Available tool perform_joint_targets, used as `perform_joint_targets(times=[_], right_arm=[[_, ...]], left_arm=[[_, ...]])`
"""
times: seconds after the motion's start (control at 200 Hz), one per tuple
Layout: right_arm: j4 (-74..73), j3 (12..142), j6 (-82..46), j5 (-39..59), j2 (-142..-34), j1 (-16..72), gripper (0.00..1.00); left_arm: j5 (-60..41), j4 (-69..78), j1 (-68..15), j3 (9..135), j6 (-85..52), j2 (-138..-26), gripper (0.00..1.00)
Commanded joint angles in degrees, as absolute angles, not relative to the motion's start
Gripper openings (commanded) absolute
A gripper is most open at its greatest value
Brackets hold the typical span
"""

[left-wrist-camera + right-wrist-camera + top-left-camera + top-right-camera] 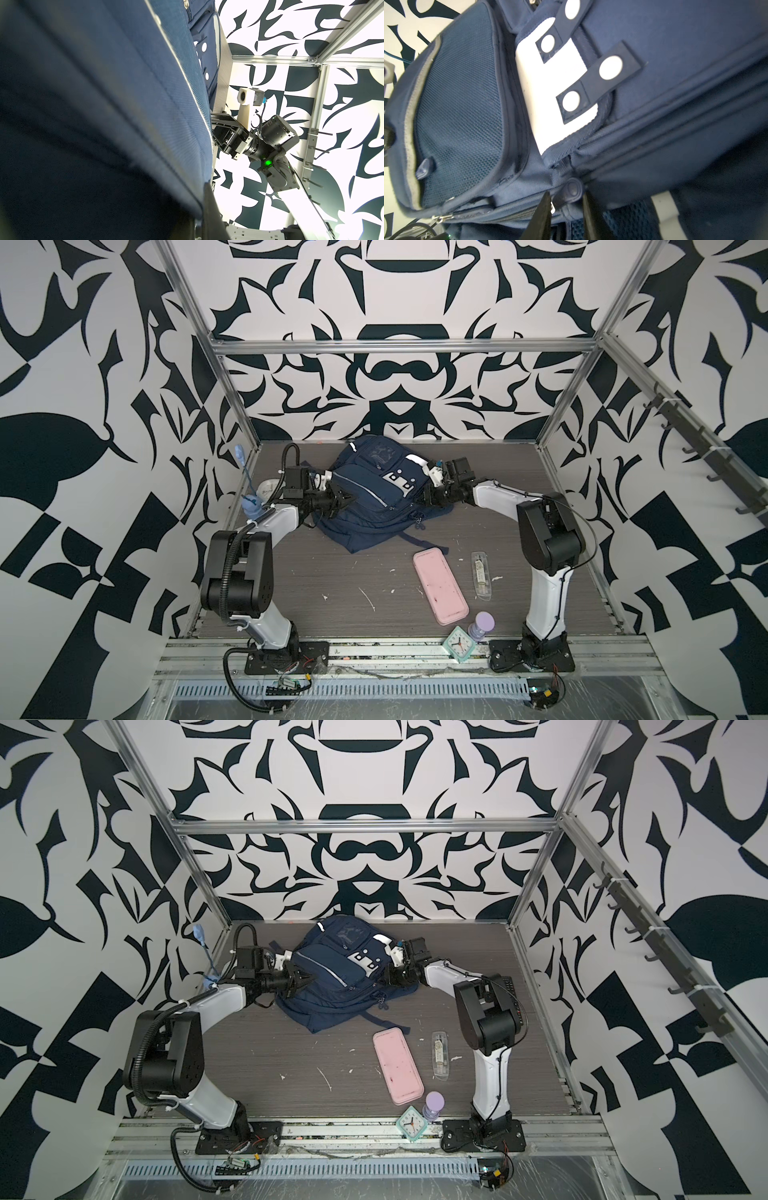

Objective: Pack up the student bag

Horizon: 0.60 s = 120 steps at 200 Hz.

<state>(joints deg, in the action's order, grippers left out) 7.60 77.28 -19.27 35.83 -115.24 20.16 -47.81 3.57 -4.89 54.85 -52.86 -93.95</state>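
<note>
Closely, the dark jaws of the right gripper (567, 194) are flanking a navy rubber zipper pull (572, 188), slightly apart; whether they are pinching it I cannot tell. The jaws of the left gripper (349, 499) are pressing together on the left edge of the large navy-blue fabric student bag (374, 489), probably bracing it for unzipping. The bag is lying far-centre on the grey wood-grain table (332, 572), a flat pink pencil case (440, 587) waiting nearer.
</note>
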Motion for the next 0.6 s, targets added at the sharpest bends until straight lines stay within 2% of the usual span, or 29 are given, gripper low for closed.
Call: perform_joint_targets(times=[0.0,0.165,0.33,0.595], right_arm=[[6.88,76.88,-18.57,37.18,-110.86,20.04,0.28],[5.64,76.55,-19.17,37.19,-111.32,20.00,0.27],[5.88,78.18,-19.46,35.83,-112.83,19.94,0.39],[7.43,80.95,-18.51,34.45,-115.10,19.67,0.46]], left_arm=[[-48.60,4.90,-4.25,56.43,-52.25,-94.24,0.05],[-48.60,5.05,-4.22,56.09,-52.23,-94.46,0.05],[-48.63,5.09,-4.23,55.73,-52.12,-94.17,0.05],[-48.45,4.98,-4.22,55.59,-52.16,-93.99,0.05]])
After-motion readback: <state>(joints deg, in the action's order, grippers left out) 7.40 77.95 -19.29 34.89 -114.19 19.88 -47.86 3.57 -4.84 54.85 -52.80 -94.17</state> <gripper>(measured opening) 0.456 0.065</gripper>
